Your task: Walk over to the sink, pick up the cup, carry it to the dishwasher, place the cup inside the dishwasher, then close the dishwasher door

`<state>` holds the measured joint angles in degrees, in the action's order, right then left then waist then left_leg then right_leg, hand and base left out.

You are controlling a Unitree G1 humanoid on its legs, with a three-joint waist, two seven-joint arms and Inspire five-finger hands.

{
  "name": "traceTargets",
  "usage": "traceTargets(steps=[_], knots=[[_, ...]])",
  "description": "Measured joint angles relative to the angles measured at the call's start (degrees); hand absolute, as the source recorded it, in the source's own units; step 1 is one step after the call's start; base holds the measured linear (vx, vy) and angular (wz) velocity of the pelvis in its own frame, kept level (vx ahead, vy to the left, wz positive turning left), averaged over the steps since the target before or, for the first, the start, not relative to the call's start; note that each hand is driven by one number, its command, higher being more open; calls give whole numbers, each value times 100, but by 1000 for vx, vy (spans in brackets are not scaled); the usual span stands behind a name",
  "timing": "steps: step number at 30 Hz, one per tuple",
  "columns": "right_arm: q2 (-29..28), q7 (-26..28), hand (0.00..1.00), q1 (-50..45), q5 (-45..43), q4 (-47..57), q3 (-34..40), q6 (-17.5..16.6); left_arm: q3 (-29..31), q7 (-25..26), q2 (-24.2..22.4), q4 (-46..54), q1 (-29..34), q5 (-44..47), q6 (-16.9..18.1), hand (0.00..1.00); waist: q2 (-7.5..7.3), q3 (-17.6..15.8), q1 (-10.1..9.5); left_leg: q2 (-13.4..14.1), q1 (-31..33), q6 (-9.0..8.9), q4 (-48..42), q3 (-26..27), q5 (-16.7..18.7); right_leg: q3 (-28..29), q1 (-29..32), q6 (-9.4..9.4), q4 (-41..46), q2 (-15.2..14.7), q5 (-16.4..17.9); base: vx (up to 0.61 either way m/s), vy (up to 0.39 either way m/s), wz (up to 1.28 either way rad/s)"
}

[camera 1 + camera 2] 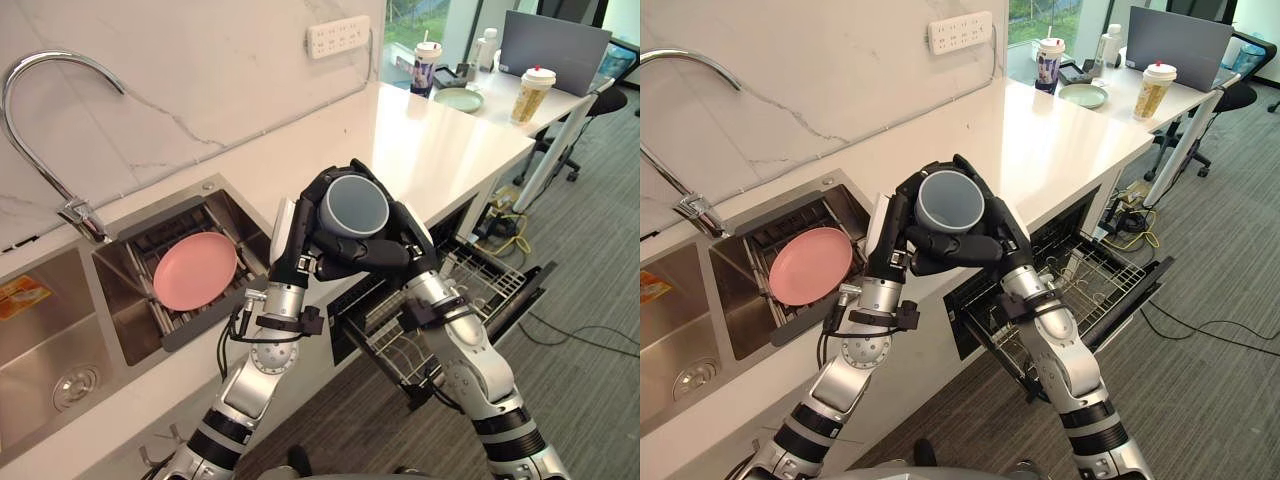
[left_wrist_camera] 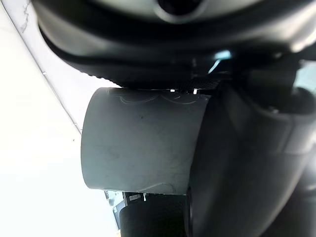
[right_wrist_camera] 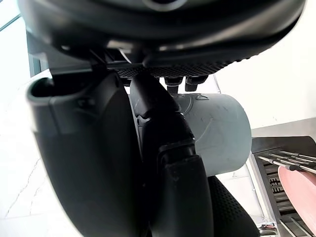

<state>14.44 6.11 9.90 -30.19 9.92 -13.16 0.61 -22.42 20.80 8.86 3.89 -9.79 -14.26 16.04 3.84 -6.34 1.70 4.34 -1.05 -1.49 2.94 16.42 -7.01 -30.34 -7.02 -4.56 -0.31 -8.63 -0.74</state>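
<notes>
White stone counter (image 1: 450, 150) runs from the sink to the far desk end. Its front edge passes right behind the raised hands. Steel sink (image 1: 55, 345) is at left, two basins, with a curved faucet (image 1: 40, 90) over them and a pink plate (image 1: 195, 270) on the rack in the basin nearer centre. Dishwasher (image 1: 345, 325) sits under the counter with its door (image 1: 528, 285) dropped open and the wire rack (image 1: 1095, 270) pulled out over it, low and right of the hands. Grey carpet floor (image 1: 590, 230) lies open beside the door.

Cup (image 1: 355, 205): grey-blue, plain matte wall, round mouth tipped up toward the head camera, darker inside (wrist views show a faint wavy line pressed in near one end). It is held in the air in front of the counter edge, between sink and dishwasher, well above the rack.

Left hand (image 1: 292, 238) is curled round the cup's left side, a white cover showing on it. Right hand (image 1: 402, 243) is open at the right side and underside. Only the left grasps the cup.

Small stuff far back: power strip (image 1: 338, 35) on the wall, paper cups (image 1: 531, 92), green plate (image 1: 458, 98).
</notes>
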Motion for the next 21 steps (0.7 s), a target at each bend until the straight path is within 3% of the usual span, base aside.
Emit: traceTargets(steps=[11, 12, 21], knots=[[-47, 25, 100, 70, -510, -19, -5, 290, -29, 113, 0, 18, -10, -102, 1, 0, 0, 0, -15, -42, -1, 7, 34, -67, -32, -62, -18, -1, 2, -12, 1, 5, 3, 2], [-47, 27, 0, 71, -618, -25, -11, 314, -35, 113, -1, 19, -11, -102, 2, 0, 0, 0, -16, -42, -1, 6, 55, -85, -45, -80, -19, -1, 2, -13, 1, 7, 2, 6], [-29, 9, 0, 165, -684, -153, -56, 335, -25, 185, 0, 18, -10, -147, -7, 0, 0, 0, -59, -45, 1, 9, 63, -145, -62, -133, -43, -1, 2, -25, 1, 6, 4, 3]])
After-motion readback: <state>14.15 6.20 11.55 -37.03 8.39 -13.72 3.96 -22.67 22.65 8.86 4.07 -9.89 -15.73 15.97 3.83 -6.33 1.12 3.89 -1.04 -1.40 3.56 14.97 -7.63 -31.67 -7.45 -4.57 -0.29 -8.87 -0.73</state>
